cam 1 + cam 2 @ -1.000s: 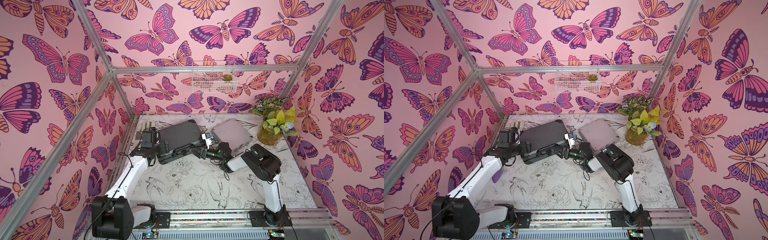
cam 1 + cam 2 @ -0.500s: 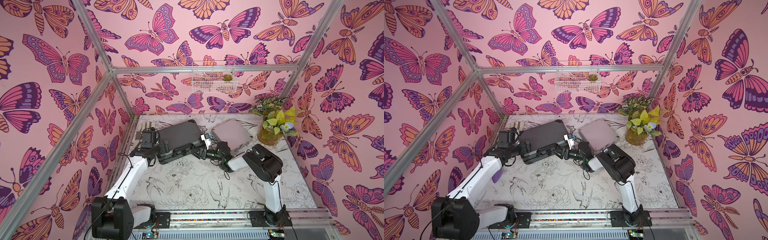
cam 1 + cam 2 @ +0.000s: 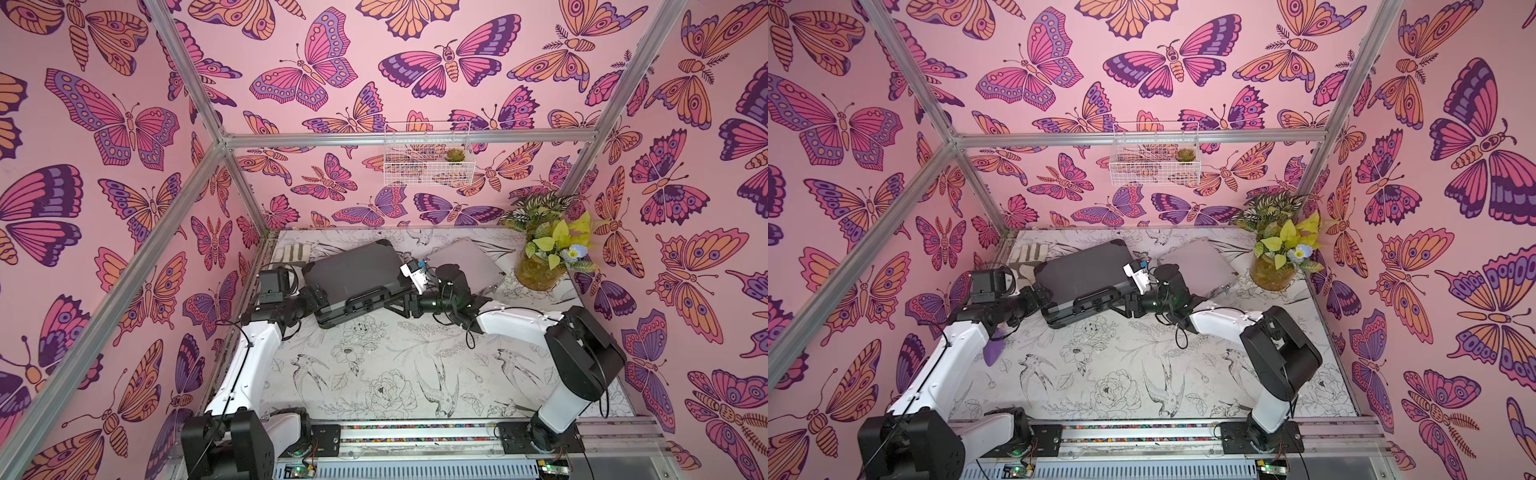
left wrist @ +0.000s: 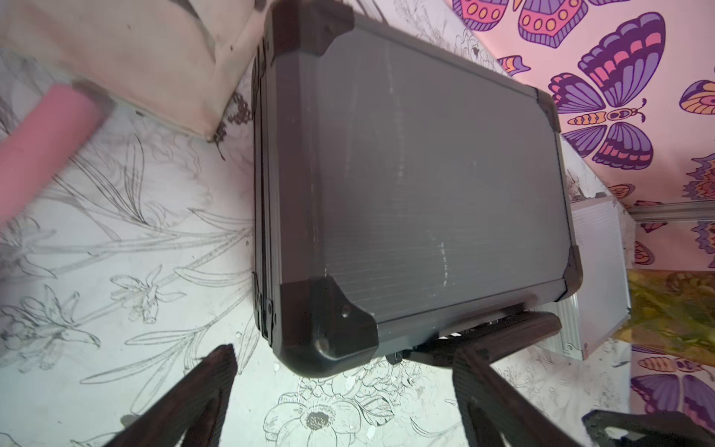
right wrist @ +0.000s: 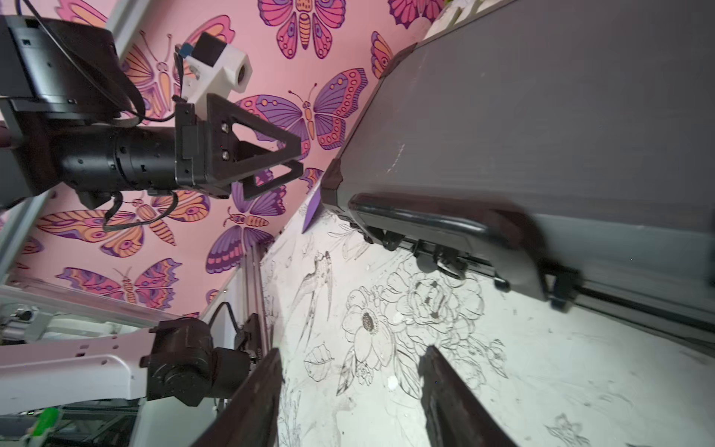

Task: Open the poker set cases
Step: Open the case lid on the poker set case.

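Dark grey case shut, lid down. Left gripper wide at near-left corner; right gripper part-spread, empty, facing near-side latches. Next: release latches, lift lid.

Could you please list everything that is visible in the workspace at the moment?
dark grey case: one, dark grey with black corners, back middle of the table
silver case: one, silver, right of the dark case
vase of plants: one, amber with green and yellow leaves, back right corner
wire basket: one, white, back wall
succulent: one, green, in the basket
folded cloth: one, beige, back left corner
purple scrap: one, left table edge
table: one, white with floral drawings
left gripper: black, open, at the dark case's corner
right gripper: black, open, near its handle
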You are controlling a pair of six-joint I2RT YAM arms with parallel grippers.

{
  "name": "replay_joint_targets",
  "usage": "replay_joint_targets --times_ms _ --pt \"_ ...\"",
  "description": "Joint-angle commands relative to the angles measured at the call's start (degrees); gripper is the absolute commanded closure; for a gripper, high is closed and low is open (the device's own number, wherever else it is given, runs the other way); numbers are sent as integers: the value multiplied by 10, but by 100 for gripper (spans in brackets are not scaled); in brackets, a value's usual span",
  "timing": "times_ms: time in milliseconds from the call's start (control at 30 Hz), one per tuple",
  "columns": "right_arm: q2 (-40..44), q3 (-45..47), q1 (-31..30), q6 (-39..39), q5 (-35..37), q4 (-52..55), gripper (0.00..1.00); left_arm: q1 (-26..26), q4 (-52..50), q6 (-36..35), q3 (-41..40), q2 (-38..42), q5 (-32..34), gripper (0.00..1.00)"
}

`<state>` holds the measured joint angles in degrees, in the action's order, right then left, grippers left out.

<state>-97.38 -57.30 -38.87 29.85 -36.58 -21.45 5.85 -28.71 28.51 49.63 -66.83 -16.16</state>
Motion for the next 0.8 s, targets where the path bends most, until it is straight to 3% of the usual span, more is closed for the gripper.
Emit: replay_joint_targets --times_ms 0,167,400,767 --pt "12 -47 29 -34 65 159 37 13 -6 25 -19 -1 -63 10" --pt "-26 -77 88 79 58 154 30 34 3 30 -26 -23 -90 10" --pt "-78 -152 96 62 108 251 21 43 35 36 -32 -51 -128 10" --pt "-155 -181 109 143 65 192 14 44 82 64 -51 -98 -168 10"
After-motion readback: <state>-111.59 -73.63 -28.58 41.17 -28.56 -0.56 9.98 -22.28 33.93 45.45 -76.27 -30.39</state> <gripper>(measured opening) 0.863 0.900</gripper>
